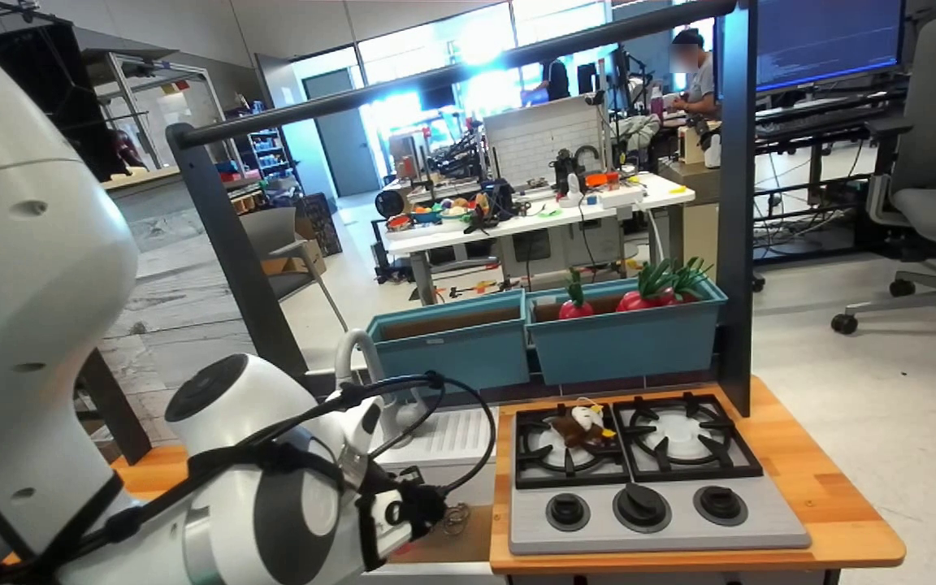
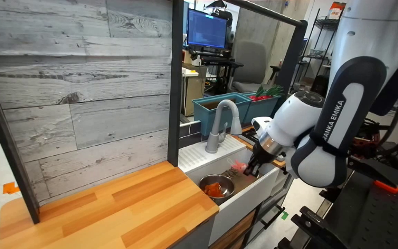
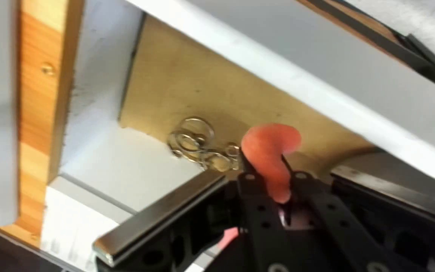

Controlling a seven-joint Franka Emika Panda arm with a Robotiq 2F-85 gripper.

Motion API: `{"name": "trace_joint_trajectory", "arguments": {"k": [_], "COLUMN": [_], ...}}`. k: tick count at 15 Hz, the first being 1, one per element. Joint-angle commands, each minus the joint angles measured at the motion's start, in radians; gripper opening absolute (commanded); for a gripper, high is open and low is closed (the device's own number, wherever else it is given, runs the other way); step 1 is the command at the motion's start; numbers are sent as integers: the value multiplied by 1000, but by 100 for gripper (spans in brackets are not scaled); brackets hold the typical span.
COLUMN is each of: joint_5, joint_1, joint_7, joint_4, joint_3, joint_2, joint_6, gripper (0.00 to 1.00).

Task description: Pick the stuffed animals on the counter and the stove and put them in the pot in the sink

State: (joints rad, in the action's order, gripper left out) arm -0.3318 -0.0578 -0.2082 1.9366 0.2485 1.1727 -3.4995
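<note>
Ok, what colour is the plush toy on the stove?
The plush toy is brown and white with small yellow parts; it shows best in an exterior view.

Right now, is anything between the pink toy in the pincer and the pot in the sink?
Nothing visible is: the pincer holds the pink toy over the sink, with no object between it and the uncovered pot. Metal rings lie lower, on the sink floor; an orange toy lies inside the pot.
</note>
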Motion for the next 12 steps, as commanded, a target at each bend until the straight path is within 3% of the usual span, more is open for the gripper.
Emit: {"name": "trace_joint_trajectory", "arguments": {"k": [1, 4, 6, 9, 12], "joint_5": [3, 46, 113, 256, 386], "joint_1": [-12, -74, -148, -263, -397], "joint_7": [-28, -21, -19, 7, 44], "joint_4": [245, 389, 374, 257, 94], "joint_3": [-68, -87, -63, -18, 88], "joint_2": [-181, -299, -308, -286, -192], "joint_6": [-77, -109, -98, 28, 142], "gripper": [3, 3, 3, 3, 3]}}
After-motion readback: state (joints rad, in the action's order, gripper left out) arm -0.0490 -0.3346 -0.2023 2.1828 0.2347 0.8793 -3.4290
